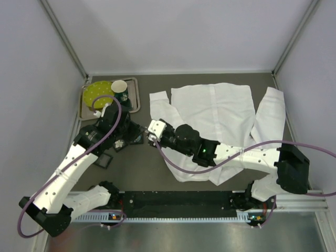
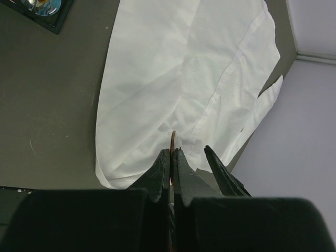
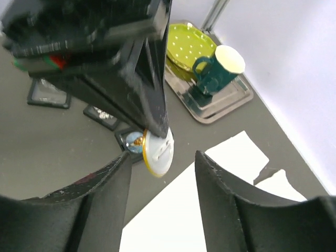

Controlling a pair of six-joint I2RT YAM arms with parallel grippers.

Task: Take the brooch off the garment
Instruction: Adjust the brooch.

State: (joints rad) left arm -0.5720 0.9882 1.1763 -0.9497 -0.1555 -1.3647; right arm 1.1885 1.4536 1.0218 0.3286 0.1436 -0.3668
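The table [image 1: 136,173] carried the garment [image 1: 215,113] spread flat toward its far right corner, and the right arm lay across the cloth's near edge. Pulling that arm back carelessly could have dragged or bunched the shirt.

The left gripper [image 2: 171,155] was pressed together on the rim of the brooch [image 3: 157,152]. It held the brooch in the air, clear of the cloth, left of the table's middle. The right gripper [image 3: 164,160] stood spread, one finger on either side of the disc and seemingly touching nothing.

The chief risk was the thin edge pinch. A nudge from the right fingers, or a closing that met the disc off-centre, would likely have twisted it out. The two pincers also sat very close, so they could have knocked together.

If dropped, the brooch could have rolled among the small black boxes [image 1: 105,160] or toward the tray [image 1: 135,97] in the far left corner.
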